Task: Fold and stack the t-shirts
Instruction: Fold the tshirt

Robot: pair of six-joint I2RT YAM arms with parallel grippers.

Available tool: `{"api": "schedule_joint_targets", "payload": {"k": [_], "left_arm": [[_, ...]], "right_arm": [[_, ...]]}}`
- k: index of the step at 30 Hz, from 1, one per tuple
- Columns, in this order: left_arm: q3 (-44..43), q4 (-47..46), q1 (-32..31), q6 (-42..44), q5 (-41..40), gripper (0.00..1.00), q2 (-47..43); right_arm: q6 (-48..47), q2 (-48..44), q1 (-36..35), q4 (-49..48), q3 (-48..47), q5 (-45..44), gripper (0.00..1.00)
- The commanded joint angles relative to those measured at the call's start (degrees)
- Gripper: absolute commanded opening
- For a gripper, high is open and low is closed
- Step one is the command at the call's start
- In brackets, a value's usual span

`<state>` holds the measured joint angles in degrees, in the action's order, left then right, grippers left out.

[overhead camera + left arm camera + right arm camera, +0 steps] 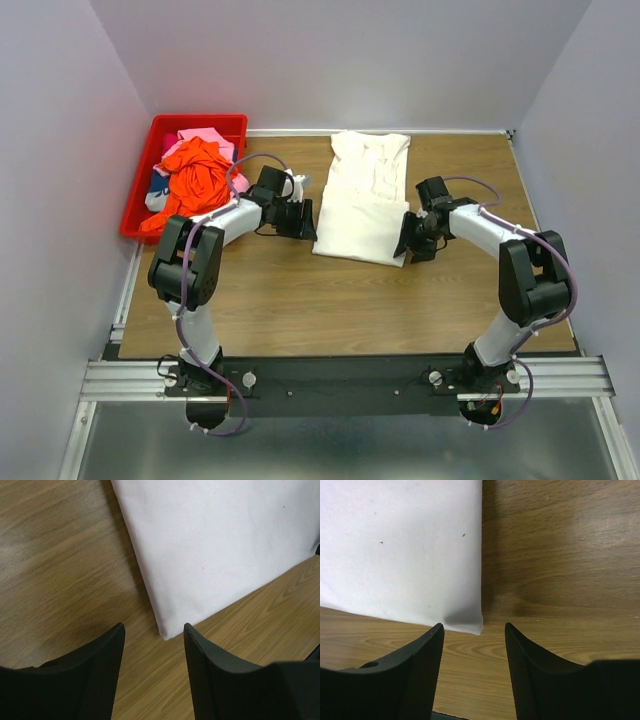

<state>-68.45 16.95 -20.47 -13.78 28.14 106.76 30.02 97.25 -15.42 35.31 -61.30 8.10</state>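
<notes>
On the wooden table (300, 300), the white t-shirt (362, 200) lies folded into a long panel running from centre toward 12 o'clock, its upper part wrinkled and its near part smooth. The left gripper (154, 630) hovers at the shirt's near corner at about 9 o'clock, jaws spread apart and empty, with the cloth corner showing in the gap between them. The right gripper (474, 627) is poised at the opposite near corner at about 3 o'clock, its jaws likewise parted and holding nothing. At about 10 o'clock the red bin (140, 190) holds a heap with the orange-red t-shirt (195, 175) on top, the pink t-shirt (205, 135) behind it, and the dark blue-patterned t-shirt (158, 185) at its left edge.
</notes>
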Motion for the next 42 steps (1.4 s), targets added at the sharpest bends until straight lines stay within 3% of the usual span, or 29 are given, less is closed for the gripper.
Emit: {"api": "schedule_joint_targets", "payload": {"k": [1, 13, 19, 22, 29, 42], "left_arm": [[1.12, -1.57, -0.62, -1.07, -0.02, 0.57, -2.61], [1.91, -1.48, -2.20, -2.39, -1.50, 0.57, -2.61], [2.18, -0.60, -2.65, -3.62, -3.88, 0.57, -2.26], [2.09, -0.16, -2.91, -3.80, -4.23, 0.57, -1.82], [1.82, 1.24, -3.96, -3.53, -4.85, 0.49, -0.59], [1.30, 4.06, -4.76, -3.10, -6.78, 0.45, 2.49]], "right_arm": [[0.30, 0.83, -0.05, -3.75, 1.71, 2.45, 0.56], [0.13, 3.29, -0.14, -4.72, 3.73, 4.21, 0.38], [0.13, 4.26, -0.05, -5.43, 4.87, 5.96, 0.15], [0.13, 4.44, -0.14, -5.43, 5.13, 5.96, 0.10], [0.21, 4.61, -0.14, -5.43, 5.14, 6.05, 0.08], [0.48, 4.00, -0.14, -5.34, 5.31, 5.79, 0.08]]}}
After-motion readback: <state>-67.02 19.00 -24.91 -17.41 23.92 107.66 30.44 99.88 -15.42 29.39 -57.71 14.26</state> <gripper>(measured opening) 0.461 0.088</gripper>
